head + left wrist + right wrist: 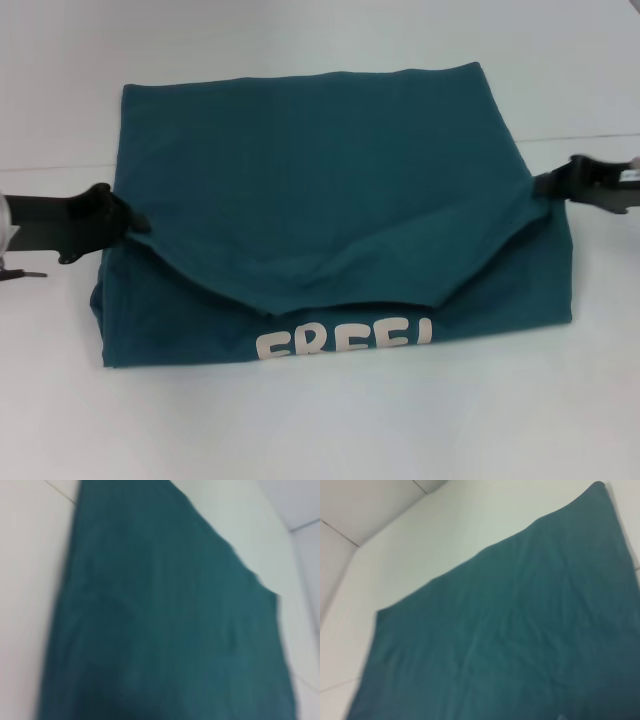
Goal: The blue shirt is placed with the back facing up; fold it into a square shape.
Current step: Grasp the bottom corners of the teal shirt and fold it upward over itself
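Two hands of mine are at work in the head view, one at each side of the blue shirt (330, 190). My left hand (135, 225) is pinched closed on the shirt's left edge, and my right hand (540, 187) is pinched closed on its right edge. Between them the upper layer of cloth is lifted off the white surface (330, 420) and sags in the middle, its lower edge hanging in a shallow curve. Under that edge, a lower layer lies flat toward the near edge of the surface, and cream letters (345, 342) show on it, partly covered by the hanging fold. The shirt sits around the middle of the surface, its far edge running straight across.

From my left wrist, teal cloth (165, 630) fills most of the picture, with white surface (30, 580) beside it; my own fingers are not visible there.

From my right wrist, the cloth (520, 645) spreads wide and mostly smooth, white surface (445, 535) beyond it.
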Controlling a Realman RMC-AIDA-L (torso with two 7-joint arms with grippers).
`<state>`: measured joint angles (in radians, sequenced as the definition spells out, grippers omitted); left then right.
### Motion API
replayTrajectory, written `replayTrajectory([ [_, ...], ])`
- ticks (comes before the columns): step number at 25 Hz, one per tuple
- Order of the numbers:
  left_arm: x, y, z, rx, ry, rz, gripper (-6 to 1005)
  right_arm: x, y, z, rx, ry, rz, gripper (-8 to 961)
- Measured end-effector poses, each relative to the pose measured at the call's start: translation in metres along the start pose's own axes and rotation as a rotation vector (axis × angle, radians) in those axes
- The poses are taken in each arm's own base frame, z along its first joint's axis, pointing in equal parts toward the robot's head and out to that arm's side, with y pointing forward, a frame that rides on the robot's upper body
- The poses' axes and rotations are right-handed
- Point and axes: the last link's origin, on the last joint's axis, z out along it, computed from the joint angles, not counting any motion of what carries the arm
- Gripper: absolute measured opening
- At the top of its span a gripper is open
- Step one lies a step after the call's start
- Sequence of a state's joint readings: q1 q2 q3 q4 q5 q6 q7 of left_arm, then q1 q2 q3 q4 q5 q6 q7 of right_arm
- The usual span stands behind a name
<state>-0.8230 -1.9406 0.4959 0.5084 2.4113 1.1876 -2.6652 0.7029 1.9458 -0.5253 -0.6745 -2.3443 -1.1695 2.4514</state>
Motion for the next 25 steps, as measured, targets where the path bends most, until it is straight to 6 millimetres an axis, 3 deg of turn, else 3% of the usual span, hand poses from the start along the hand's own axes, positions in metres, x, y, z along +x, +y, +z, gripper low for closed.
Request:
replayTrajectory([
  [5,-0.002,0.0,0.016,0.08,0.012,0.068,43,0.005,0.006,0.026,0.076,0.003,-0.076,27],
  [9,-0.003,0.002,0.021,0.107,0.007,0.115,43,0.002,0.013,0.035,0.096,0.008,-0.119,27],
  [17,0.018,0.012,0.008,0.105,0.058,0.156,43,-0.026,0.021,0.031,0.112,-0.068,-0.126,28],
  [25,0.036,0.028,0.012,0.126,0.103,0.213,44,-0.049,0.027,0.03,0.142,-0.139,-0.123,29],
])
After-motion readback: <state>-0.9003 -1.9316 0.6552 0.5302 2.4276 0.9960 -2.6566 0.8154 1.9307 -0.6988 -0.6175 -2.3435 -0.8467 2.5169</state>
